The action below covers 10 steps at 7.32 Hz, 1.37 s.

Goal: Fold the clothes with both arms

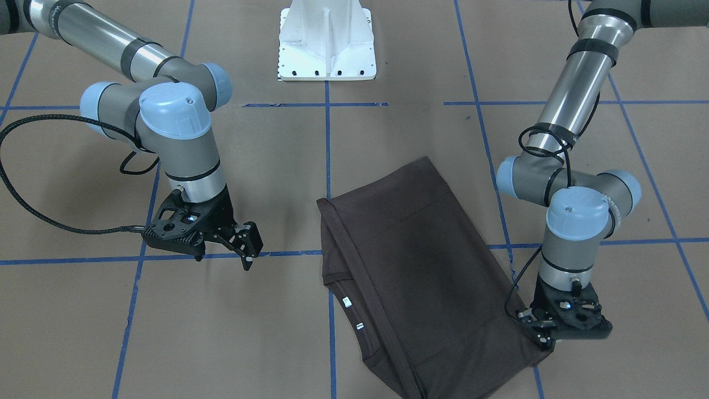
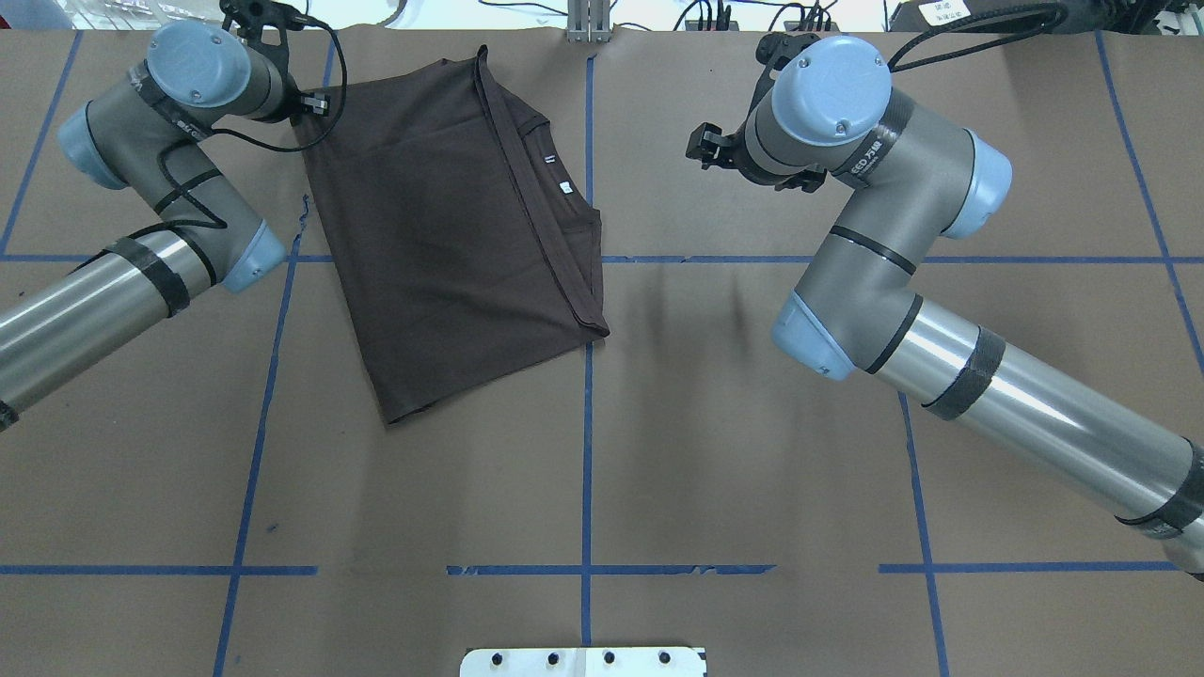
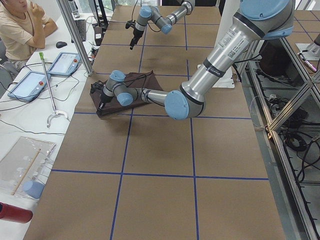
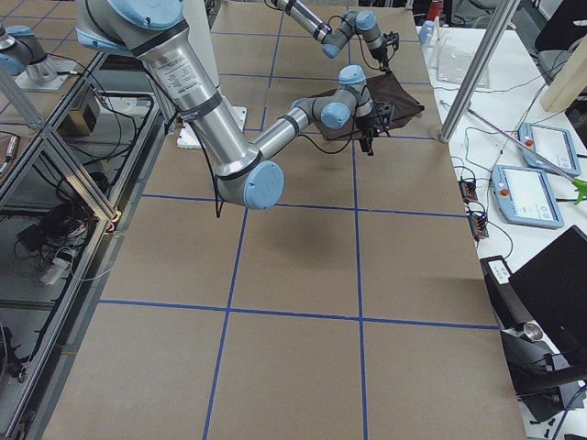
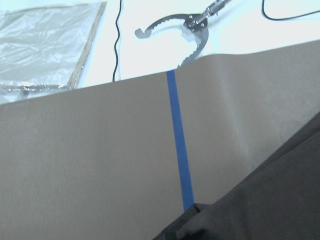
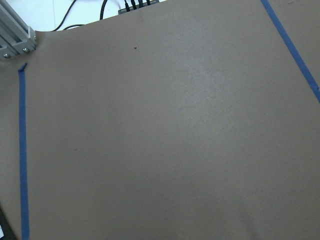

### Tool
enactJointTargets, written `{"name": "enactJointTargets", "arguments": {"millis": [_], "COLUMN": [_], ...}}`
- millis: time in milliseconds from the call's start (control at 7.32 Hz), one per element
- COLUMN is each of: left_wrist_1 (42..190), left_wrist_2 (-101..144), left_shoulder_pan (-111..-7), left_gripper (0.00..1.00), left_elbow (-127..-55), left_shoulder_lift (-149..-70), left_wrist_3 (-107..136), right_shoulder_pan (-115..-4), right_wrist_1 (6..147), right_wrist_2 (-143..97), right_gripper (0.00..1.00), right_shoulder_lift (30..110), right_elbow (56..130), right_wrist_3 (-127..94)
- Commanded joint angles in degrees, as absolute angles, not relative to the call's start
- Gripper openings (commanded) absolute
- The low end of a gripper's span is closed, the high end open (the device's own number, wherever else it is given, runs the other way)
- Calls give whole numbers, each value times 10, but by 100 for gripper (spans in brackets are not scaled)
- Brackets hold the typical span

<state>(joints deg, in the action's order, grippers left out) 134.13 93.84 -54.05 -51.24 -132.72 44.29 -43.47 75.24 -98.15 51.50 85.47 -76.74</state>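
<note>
The clothes are one dark brown T-shirt [image 1: 421,266] [image 2: 451,235], folded and lying flat on the brown table paper, with its collar and white tags [image 1: 348,302] along one edge. My left gripper [image 1: 538,330] [image 2: 310,99] is down at the shirt's far corner, its fingers at the fabric edge. They pinch the cloth. The left wrist view shows that shirt corner [image 5: 270,200] on the paper. My right gripper [image 1: 250,246] [image 2: 701,146] hovers open and empty over bare paper, well apart from the shirt.
The white pedestal [image 1: 327,44] stands at the robot's side of the table. Blue tape lines [image 2: 587,376] grid the paper. Beyond the far edge sit a person [image 3: 20,25], tablets [image 3: 27,85] and a metal grabber tool [image 5: 175,25].
</note>
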Motion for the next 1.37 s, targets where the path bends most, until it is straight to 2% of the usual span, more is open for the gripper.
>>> {"name": "enactJointTargets", "arguments": {"millis": [0, 273, 410, 547, 683, 820, 1230], "left_wrist_1": [1345, 1342, 1339, 1338, 1339, 1343, 1345], "left_wrist_2": [977, 1065, 1067, 1067, 1067, 1067, 1067], "left_shoulder_pan": [-568, -596, -596, -595, -595, -595, -594], "left_gripper": [99, 100, 100, 100, 100, 100, 100], "left_elbow": [-531, -593, -609, -621, -622, -622, -621], "left_shoulder_lift": [-1332, -1287, -1281, -1276, -1273, -1270, -1268], "left_wrist_3": [387, 342, 342, 345, 347, 347, 348], "right_shoulder_pan": [-425, -401, -383, -374, -362, -350, -344], "right_wrist_1": [755, 753, 707, 654, 651, 651, 658], "right_wrist_2": [-978, -962, -949, -946, -936, -933, -935], "right_gripper": [100, 99, 96, 87, 81, 69, 67], "right_shoulder_lift": [496, 408, 383, 342, 302, 302, 302], "right_elbow": [843, 755, 707, 630, 584, 576, 548], "right_wrist_3": [-796, -799, -802, -836, -866, -871, -837]}}
